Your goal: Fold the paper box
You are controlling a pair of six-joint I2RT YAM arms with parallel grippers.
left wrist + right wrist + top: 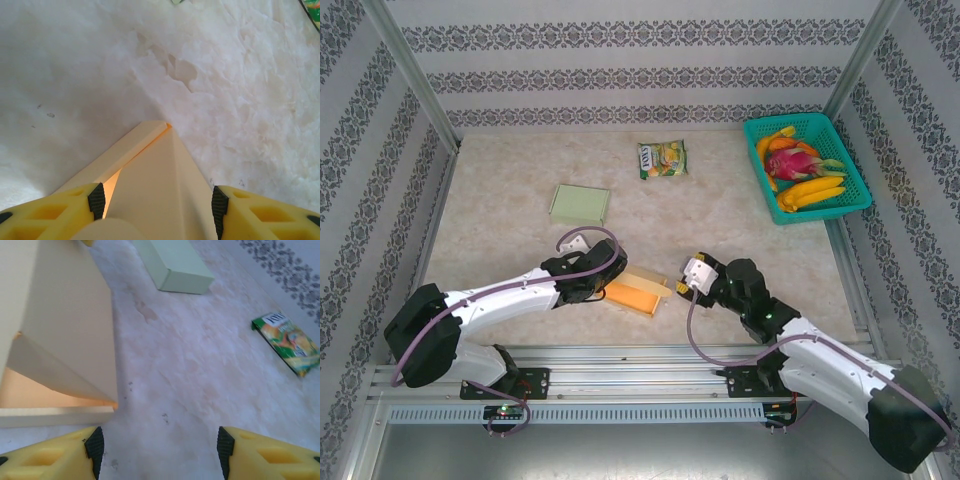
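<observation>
Marbled tabletop carries everything. A teal basket of fruit sits at its far right corner, well apart from the work. The paper box lies at the near middle between the two arms, cream outside and orange inside, partly formed with walls raised and the top open. We judge it to be light, thin card: stiff along the creases, floppy across the panels, easy to dent or to slide on the smooth surface. So we'd take it by a wall edge or flap close to a crease, not mid-panel. A pale green flat box lies further back on the left and a green snack packet beyond that, neither near the paper box. Left tool is at the box's left end; in its wrist view a cream panel spans pad to pad, so we read it as clamped across that panel. Right tool sits just off the box's right end, jaws apart with bare tabletop between them, the box's corner just ahead of one finger, apparently not touching.
</observation>
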